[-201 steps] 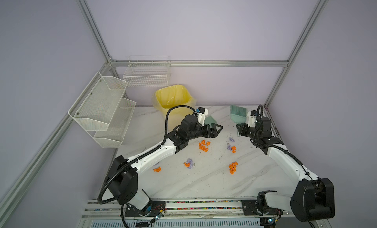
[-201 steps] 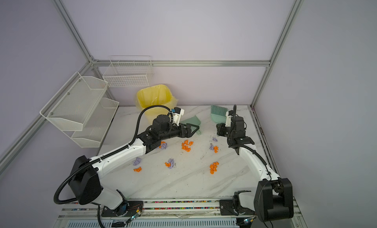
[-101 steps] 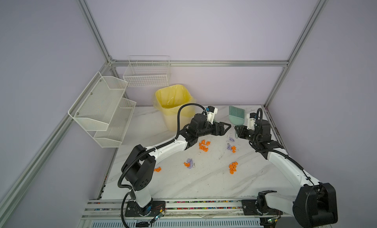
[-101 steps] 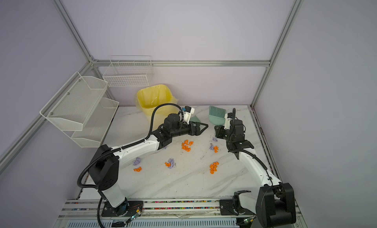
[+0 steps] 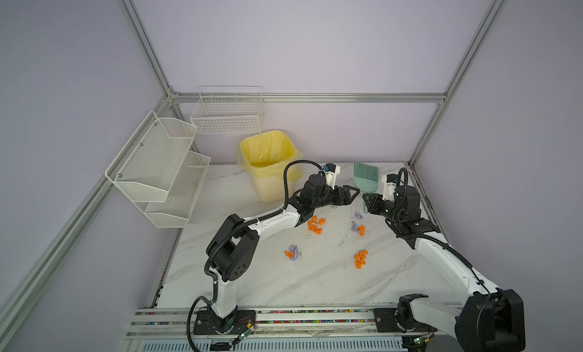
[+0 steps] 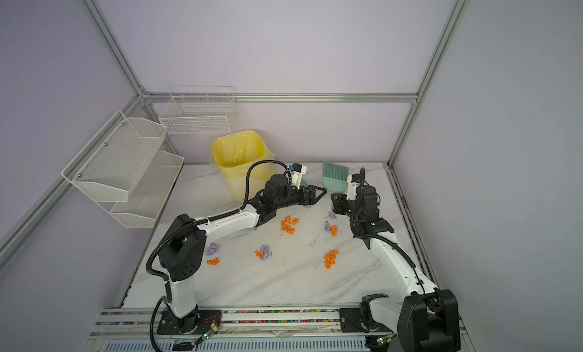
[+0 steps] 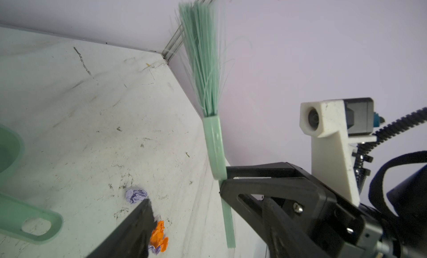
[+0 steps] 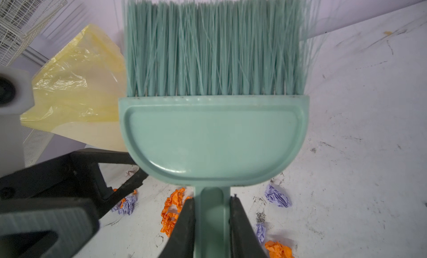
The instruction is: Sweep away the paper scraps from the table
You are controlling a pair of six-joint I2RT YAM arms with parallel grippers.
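At the far right of the table, the right gripper is clamped on the narrow handle of a mint-green brush. One black finger presses each side of the handle, and the bristles point away toward the far wall. Just left of it, the left gripper faces it with its jaws spread and nothing between them in both top views. The two grippers are near each other but apart. In the left wrist view one of its fingers shows close by a lavender wad. The handle of a mint-green dustpan lies flat on the table beside that finger, not touching it. The paper scraps lie loose on the marble, nearer than both grippers. There is an orange heap by the left wrist, lavender and orange wads near the right gripper, an orange heap at middle right and a mixed clump at the middle. In a top view, more of the paper scraps lie beside the left arm's elbow. A yellow-lined bin stands at the far edge, left of the left gripper, and white wire shelves hang on the left wall.
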